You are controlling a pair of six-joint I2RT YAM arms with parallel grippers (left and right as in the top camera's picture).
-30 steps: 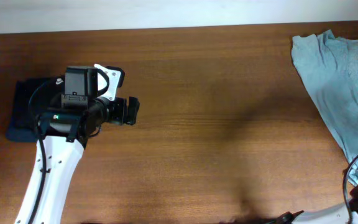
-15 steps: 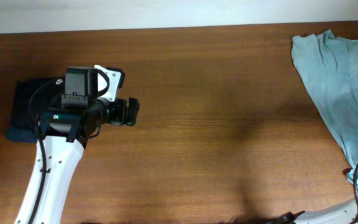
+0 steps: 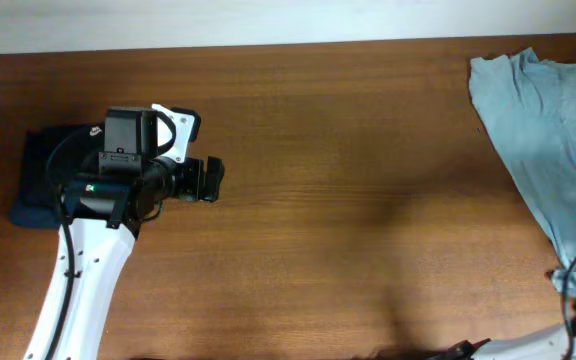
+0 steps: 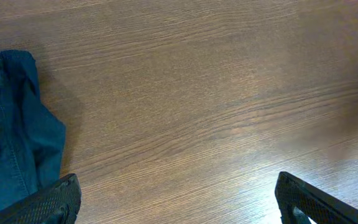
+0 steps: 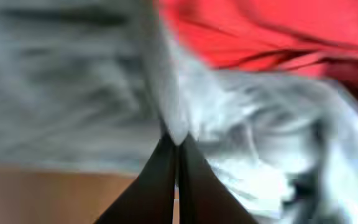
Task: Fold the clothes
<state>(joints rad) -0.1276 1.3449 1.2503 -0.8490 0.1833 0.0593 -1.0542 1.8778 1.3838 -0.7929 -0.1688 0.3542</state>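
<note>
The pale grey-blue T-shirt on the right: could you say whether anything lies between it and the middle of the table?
Nothing visible does. The right end effector is shut on a fold of the pale grey-blue cloth T-shirt, and the wooden table beside it shows bare wood; the dark navy cloth garment lies far left.

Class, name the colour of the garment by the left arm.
The garment is dark blue; left wrist view.
</note>
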